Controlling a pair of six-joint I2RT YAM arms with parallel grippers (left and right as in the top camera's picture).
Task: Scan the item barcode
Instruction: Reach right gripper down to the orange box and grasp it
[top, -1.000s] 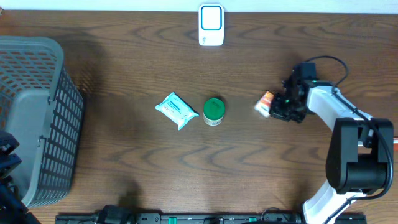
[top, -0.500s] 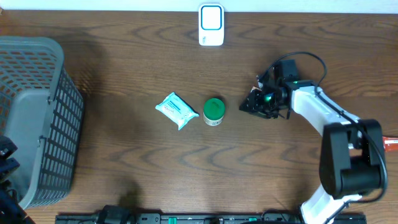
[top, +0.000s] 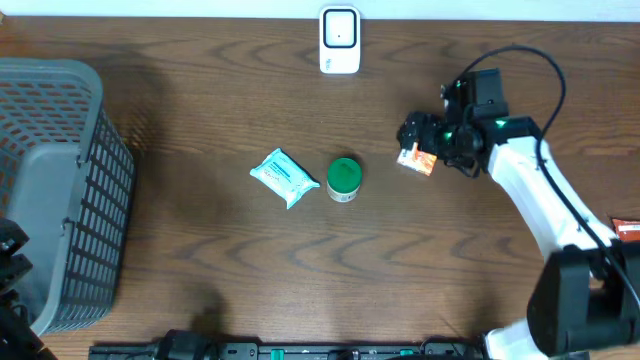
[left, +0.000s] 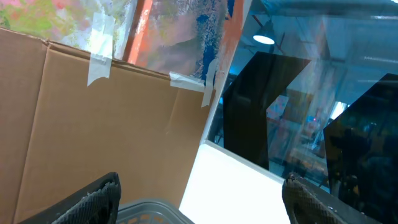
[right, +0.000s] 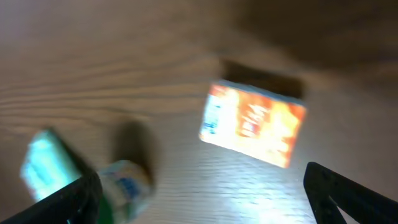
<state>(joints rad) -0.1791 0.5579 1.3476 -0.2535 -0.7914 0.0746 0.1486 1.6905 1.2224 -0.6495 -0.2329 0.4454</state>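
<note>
grey mesh basket (top: 100, 230) sits at the far left of the overhead shot, on a dark wood table (top: 200, 290). near the middle there's a teal and white wipes packet (top: 284, 177) lying at an angle. just to its right is a small jar (top: 343, 178) with a green lid, standing upright. left wrist view mostly shows a brown cardboard panel (left: 93, 137) with tape strips (left: 99, 59) along its top edge.

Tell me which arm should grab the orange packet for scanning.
Right. The right claw hangs open close to the orange packet, which lies on the table in its wrist view. The left claw sits far off beyond the basket, its camera aimed upward.
</note>
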